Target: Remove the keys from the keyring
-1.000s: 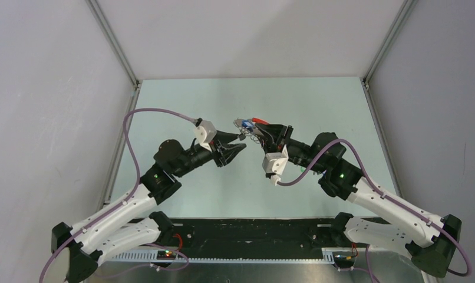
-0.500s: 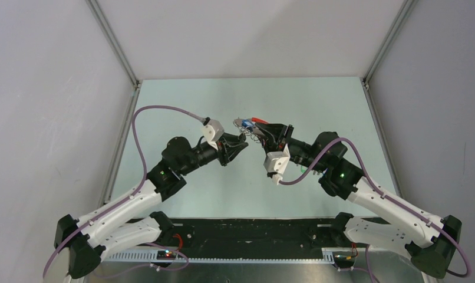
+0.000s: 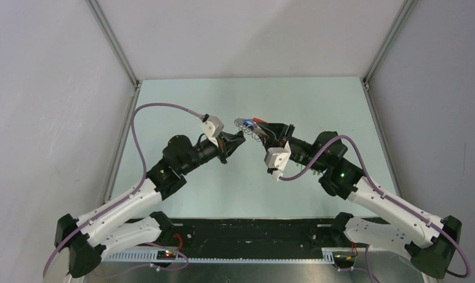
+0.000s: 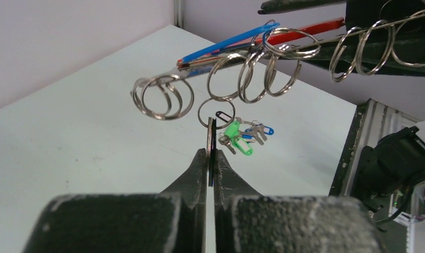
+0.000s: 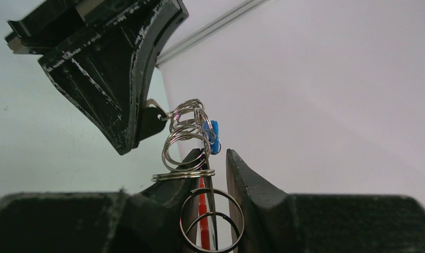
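One key (image 4: 211,138), seemingly black-tagged, pinched tight by left gripper (image 4: 210,155), moved closer, right gripper (image 5: 215,161) clamping keyring (image 5: 202,216)

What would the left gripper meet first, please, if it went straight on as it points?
Probably the rings on the keyring, just beyond the key the left gripper pinches; depth is unclear.

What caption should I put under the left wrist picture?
Left end effector pinches a black-tagged key that is chained to the red keyring.
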Robot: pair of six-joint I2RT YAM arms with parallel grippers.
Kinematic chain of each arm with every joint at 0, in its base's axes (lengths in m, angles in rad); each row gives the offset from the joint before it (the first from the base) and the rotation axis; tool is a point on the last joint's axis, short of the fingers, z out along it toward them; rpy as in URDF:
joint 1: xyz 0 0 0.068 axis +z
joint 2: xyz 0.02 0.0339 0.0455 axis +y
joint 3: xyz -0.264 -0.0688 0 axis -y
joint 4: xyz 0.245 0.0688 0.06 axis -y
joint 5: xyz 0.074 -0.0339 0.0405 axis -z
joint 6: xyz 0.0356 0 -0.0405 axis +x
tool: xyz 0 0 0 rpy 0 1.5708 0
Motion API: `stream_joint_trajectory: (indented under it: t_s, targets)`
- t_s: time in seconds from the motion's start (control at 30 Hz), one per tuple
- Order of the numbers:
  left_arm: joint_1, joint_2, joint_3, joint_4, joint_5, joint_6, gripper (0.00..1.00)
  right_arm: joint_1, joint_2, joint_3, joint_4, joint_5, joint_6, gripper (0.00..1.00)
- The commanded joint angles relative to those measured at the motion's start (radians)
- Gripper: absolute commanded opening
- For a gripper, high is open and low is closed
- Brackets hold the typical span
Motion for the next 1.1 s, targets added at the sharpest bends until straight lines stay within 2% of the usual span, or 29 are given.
stream_joint_trajectory:
  t_s: [0.0, 0.13, 0.2, 0.27, 0.3, 0.33, 0.4, 0.53, 0.67, 0.7, 0.77, 0.93, 1.07]
  targets:
    - [-0.005, -0.015, 0.118, -0.162, -0.059, -0.066, 0.00, -0.024, -0.002, 0.049, 0.053, 0.090, 0.107, 0.00]
    - [-0.004, 0.005, 0.241, -0.444, -0.071, -0.045, 0.00, -0.051, 0.031, 0.036, 0.044, 0.206, 0.258, 0.00]
    - [-0.004, 0.008, 0.288, -0.557, -0.091, -0.010, 0.00, -0.058, 0.041, 0.013, 0.050, 0.237, 0.313, 0.06]
    - [-0.005, 0.016, 0.347, -0.683, -0.123, 0.044, 0.00, -0.060, 0.038, -0.015, 0.048, 0.241, 0.358, 0.31]
    - [-0.004, 0.022, 0.397, -0.769, -0.134, 0.085, 0.00, -0.061, 0.029, -0.032, 0.040, 0.239, 0.375, 0.53]
    - [-0.004, 0.041, 0.425, -0.816, -0.153, 0.114, 0.00, -0.061, 0.016, -0.039, 0.034, 0.219, 0.412, 0.65]
    - [-0.006, 0.081, 0.513, -0.946, -0.173, 0.203, 0.00, -0.063, -0.013, -0.075, 0.021, 0.184, 0.454, 0.72]
    - [-0.032, 0.173, 0.645, -1.131, -0.227, 0.369, 0.00, -0.072, -0.081, -0.140, 0.025, 0.085, 0.536, 0.73]
    - [-0.140, 0.252, 0.705, -1.216, -0.479, 0.559, 0.00, -0.088, -0.139, -0.202, 0.047, 0.006, 0.608, 0.73]
    - [-0.176, 0.275, 0.709, -1.223, -0.580, 0.582, 0.00, -0.097, -0.147, -0.211, 0.052, -0.008, 0.628, 0.72]
    - [-0.204, 0.305, 0.723, -1.222, -0.683, 0.629, 0.00, -0.112, -0.169, -0.237, 0.073, -0.022, 0.656, 0.72]
    - [-0.220, 0.341, 0.810, -1.205, -0.743, 0.669, 0.00, -0.143, -0.180, -0.273, 0.133, -0.049, 0.713, 0.71]
    - [-0.238, 0.321, 0.805, -1.153, -0.726, 0.719, 0.00, -0.171, -0.148, -0.278, 0.180, -0.102, 0.772, 0.63]
